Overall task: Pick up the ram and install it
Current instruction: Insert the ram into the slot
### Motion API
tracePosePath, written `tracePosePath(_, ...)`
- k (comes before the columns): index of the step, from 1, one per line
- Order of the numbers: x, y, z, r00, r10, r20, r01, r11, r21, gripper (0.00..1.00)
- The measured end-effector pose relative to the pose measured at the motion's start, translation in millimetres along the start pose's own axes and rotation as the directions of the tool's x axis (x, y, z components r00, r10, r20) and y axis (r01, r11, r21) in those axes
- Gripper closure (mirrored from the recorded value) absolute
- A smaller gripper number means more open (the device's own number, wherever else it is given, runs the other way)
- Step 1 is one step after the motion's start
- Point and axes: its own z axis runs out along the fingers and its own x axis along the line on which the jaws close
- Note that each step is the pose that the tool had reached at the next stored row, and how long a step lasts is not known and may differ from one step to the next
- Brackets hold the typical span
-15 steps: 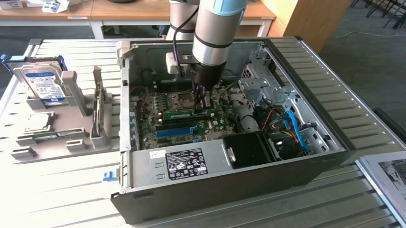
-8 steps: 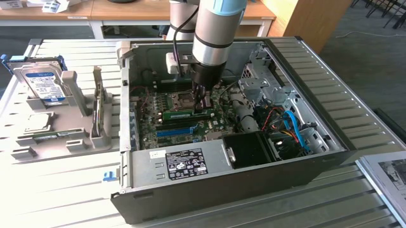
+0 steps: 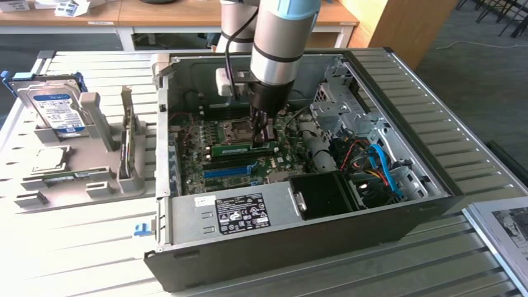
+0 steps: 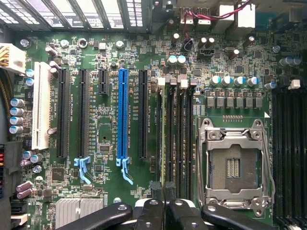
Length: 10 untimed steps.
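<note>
Exterior view showing claw pressed together at one end of the ram, near the middle of the motherboard. Possibly risking tilted seating by pushing off-centre, bending the stick.

An open computer case lies on a slatted metal surface; inside it, a green motherboard carries a blue slot, a white slot and a metal-framed processor socket; a labelled power supply sits along the case's near wall, with blue cables nearby; at the exterior view's left, a hard drive stands upright in a grey holder.
</note>
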Motion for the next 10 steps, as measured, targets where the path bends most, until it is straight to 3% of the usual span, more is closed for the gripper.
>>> tracePosePath(10, 0.0, 0.1, -1.7, 1.0, -0.004, 0.0013, 0.004, 1.0, -0.0001, 0.88)
